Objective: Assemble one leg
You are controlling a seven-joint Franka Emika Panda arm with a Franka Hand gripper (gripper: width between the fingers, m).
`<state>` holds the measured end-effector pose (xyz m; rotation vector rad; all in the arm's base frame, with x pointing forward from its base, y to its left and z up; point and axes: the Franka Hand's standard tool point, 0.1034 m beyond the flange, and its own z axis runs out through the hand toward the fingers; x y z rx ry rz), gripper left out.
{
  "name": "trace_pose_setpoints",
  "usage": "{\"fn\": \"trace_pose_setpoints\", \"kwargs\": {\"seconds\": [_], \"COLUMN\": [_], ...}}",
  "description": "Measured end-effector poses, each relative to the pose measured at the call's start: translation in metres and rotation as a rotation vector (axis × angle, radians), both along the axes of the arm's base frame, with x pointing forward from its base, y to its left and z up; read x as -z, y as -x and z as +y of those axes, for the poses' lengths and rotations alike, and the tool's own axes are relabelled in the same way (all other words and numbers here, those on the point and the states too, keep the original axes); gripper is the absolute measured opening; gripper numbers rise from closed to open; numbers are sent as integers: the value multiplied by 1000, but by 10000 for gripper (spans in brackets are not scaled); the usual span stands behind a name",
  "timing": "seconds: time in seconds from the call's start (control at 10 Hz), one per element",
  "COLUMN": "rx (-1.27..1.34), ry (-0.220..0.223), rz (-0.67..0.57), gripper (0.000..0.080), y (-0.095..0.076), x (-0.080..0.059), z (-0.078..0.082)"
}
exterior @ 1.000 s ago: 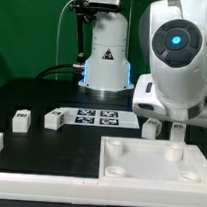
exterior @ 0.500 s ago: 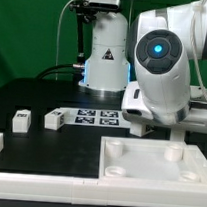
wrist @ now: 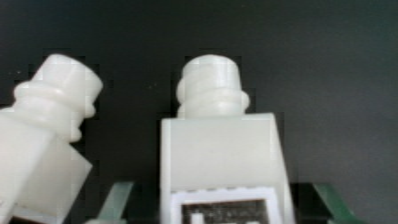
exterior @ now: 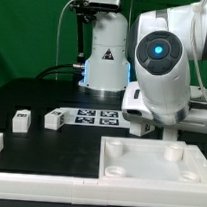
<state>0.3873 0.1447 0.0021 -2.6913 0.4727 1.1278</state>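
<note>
Straddling the leg (wrist: 222, 130) with the fingers (wrist: 121, 205) of the hand (wrist: 221, 207), one on each flank across its long axis, stepped tip pointing straight away over the dark tabletop (wrist: 329, 55), second leg (wrist: 50, 130) tilted just beside; unable to tell whether pinching or spread.

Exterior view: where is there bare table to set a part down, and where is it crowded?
Free: the black table between the two loose legs and the green backdrop; the strip between those legs and the white bracket. Crowded: marker board, arm, white tray.
</note>
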Motion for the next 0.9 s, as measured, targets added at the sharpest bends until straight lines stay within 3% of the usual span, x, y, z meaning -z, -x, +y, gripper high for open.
{"fn": "trace_pose_setpoints", "kwargs": {"seconds": [0.6,0.7,0.9], "rx": [1,-2,4], "ry": [0,-3,-8], "rz": [-1,12,40], "gripper": [288,288,288], "y": [-1,-1,-14], "x": [-1,-13,-57], "z": [0,-2,-4]}}
